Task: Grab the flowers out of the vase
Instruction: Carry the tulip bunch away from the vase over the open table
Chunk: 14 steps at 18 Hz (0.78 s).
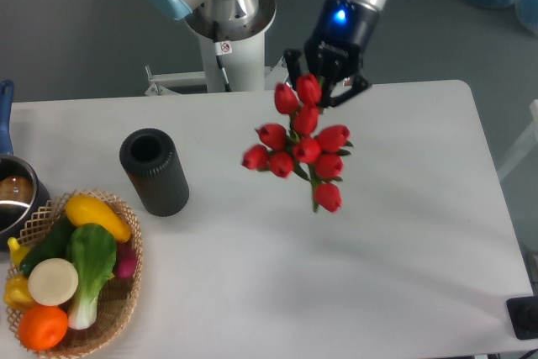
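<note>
The flowers [303, 145], a bunch of red tulip buds with green stems, hang in the air above the middle-right of the white table [403, 233]. My gripper [326, 81] is at the top of the bunch near the table's far edge and is shut on it; the buds hide the stems and fingertips. The black cylindrical vase [155, 171] stands upright on the table to the left, well apart from the flowers, its round mouth empty.
A wicker basket [118, 313] with vegetables, including a bok choy [88, 266] and a yellow squash [97, 216], sits at the front left corner. A steel pot [15, 195] with a blue handle is at the left edge. The robot base [227, 14] stands behind the table.
</note>
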Each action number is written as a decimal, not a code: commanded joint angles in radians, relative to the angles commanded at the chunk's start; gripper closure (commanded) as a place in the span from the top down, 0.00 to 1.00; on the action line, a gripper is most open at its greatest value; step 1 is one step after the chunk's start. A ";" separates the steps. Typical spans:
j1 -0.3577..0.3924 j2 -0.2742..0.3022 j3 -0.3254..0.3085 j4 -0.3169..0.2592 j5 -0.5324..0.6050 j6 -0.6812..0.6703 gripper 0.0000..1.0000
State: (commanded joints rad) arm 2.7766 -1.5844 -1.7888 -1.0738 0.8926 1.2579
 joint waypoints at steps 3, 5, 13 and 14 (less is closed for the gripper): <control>-0.020 -0.043 0.064 -0.005 0.121 -0.009 0.14; -0.078 -0.078 0.104 -0.008 0.246 -0.020 0.15; -0.224 -0.147 0.127 -0.032 0.560 -0.098 0.15; -0.226 -0.147 0.132 -0.052 0.583 -0.098 0.15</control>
State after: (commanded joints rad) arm 2.5510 -1.7319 -1.6567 -1.1257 1.4755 1.1597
